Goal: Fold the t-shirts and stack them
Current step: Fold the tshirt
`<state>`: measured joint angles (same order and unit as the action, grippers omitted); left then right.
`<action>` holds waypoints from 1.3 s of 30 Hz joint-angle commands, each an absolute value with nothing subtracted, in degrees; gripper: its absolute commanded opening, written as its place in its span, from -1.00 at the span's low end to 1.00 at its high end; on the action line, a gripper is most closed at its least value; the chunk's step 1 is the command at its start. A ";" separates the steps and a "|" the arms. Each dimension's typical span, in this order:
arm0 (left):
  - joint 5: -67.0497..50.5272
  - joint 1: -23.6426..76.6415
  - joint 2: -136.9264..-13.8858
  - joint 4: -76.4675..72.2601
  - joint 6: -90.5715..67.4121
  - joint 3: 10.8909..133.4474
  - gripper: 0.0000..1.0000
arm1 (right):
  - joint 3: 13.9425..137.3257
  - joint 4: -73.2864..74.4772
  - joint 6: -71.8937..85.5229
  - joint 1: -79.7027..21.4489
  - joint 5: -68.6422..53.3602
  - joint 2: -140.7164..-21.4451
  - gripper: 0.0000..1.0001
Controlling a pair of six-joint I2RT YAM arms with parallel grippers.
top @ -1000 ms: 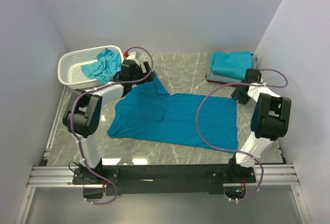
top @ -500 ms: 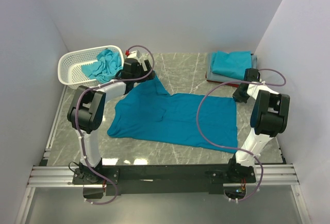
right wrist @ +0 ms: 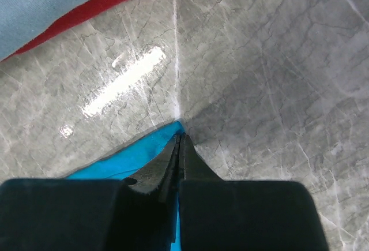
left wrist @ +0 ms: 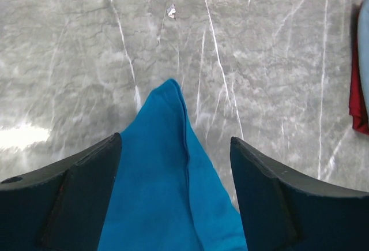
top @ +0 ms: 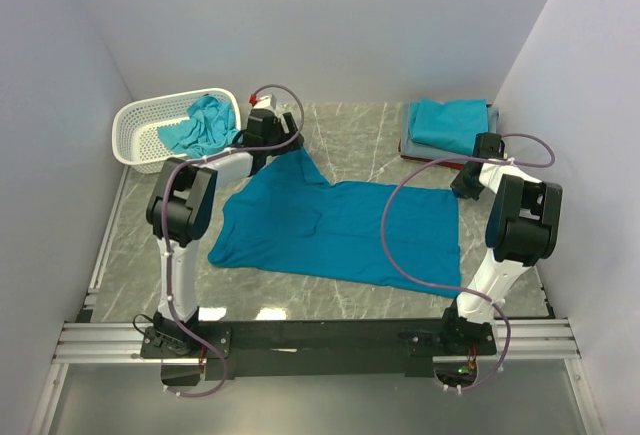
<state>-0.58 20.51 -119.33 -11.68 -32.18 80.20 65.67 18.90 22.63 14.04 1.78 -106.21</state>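
**Both arms at the far corners of the spread shirt**

We see the spread t-shirt (top: pixel 340 230), teal-blue, lying flat in the middle of the counter (top: pixel 365 135). Its far left corner comes to a point.

The left fingers (top: pixel 278 143) stand open, one on each side of this pointed corner. In the left wrist view the cloth runs up between them and neither finger presses it. The right fingers (right wrist: pixel 180 147) are closed tight on the far right corner of the same shirt, and a small tip of teal shows just beyond them.

Around them:
- The white basket (top: pixel 135 140) is just beside the left arm, in the far left corner, with crumpled turquoise t-shirts (top: pixel 205 123) inside.
- The folded stack (top: pixel 450 123) lies just beyond the right fingers. Its top is teal, and a red edge (right wrist: pixel 86 14) shows at its bottom.
- The purple cable (top: pixel 392 245) of the right arm loops above the right part of the spread shirt.

Bare grey marble is open between the basket and the stack, and also in front of the shirt. The walls (top: pixel 330 25) close the counter on the left, back and right.
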 commanded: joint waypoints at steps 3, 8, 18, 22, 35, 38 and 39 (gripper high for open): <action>2.00 21.79 -123.48 -11.78 -32.43 86.74 0.60 | 66.80 18.46 22.24 14.33 0.88 -106.35 -1.00; 3.95 22.41 -127.17 -11.34 -32.61 90.96 0.54 | 66.88 18.28 22.15 14.41 0.44 -106.43 -1.00; 9.58 23.99 -134.20 -4.31 -32.52 101.24 0.37 | 67.15 18.02 22.15 14.33 -1.58 -106.88 -1.00; 10.63 24.08 -135.96 -2.55 -33.49 103.70 0.20 | 66.80 17.93 22.15 14.33 -1.49 -106.70 -1.00; 11.51 24.26 -140.27 3.34 -33.93 110.39 -0.35 | 66.45 17.58 21.97 14.33 -2.20 -106.52 -1.00; 11.51 24.43 -140.89 4.13 -33.58 111.18 -0.45 | 66.36 17.49 21.97 14.33 -2.37 -106.52 -1.00; 11.25 24.43 -141.15 4.30 -33.57 111.53 -0.47 | 66.36 17.40 21.97 14.33 -2.37 -106.35 -1.00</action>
<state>10.66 23.97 -140.00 2.96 -33.67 108.55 65.67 18.76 22.61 14.04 -1.98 -106.24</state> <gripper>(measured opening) 0.275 0.007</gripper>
